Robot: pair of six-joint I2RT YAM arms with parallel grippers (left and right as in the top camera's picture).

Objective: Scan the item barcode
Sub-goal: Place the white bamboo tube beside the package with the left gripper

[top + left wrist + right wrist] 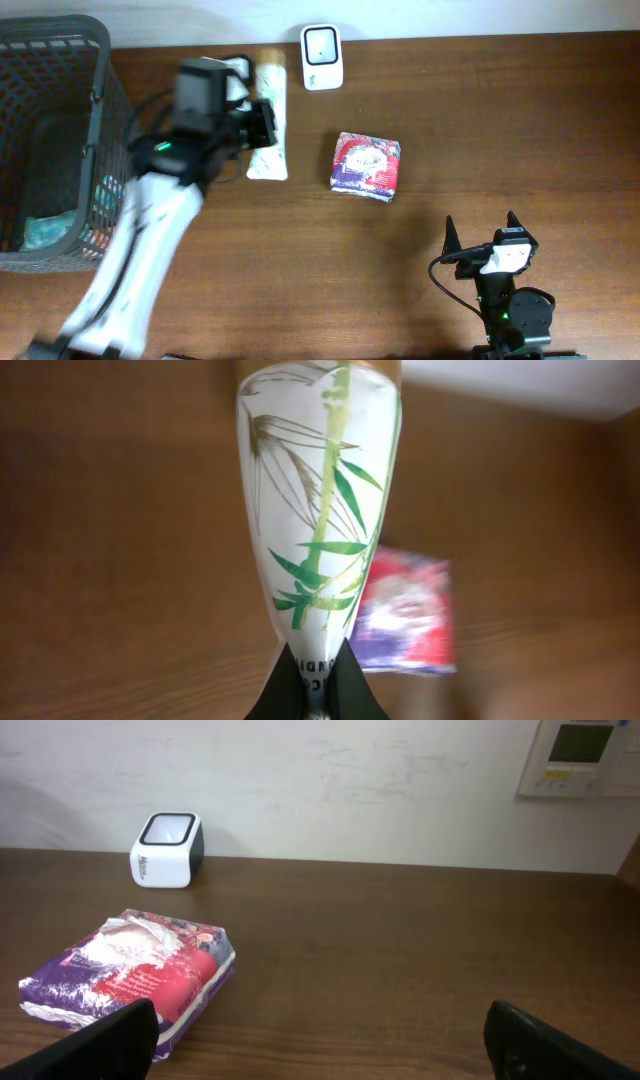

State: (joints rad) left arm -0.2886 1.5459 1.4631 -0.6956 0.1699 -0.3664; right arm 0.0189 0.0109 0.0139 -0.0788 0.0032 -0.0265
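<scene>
Left gripper [318, 680] clamps the middle of the tube [320, 510] (right gripper [480, 228] stands apart, empty), so it may pivot or slip short of the scanner [323, 44].

table [500, 120]: brown wood | on it: basket [60, 35], scanner [322, 57], purple packet [366, 166]

One mesh basket [60, 30], one scanner [322, 57], one bamboo-print tube [272, 90], one purple packet [366, 166].
</scene>
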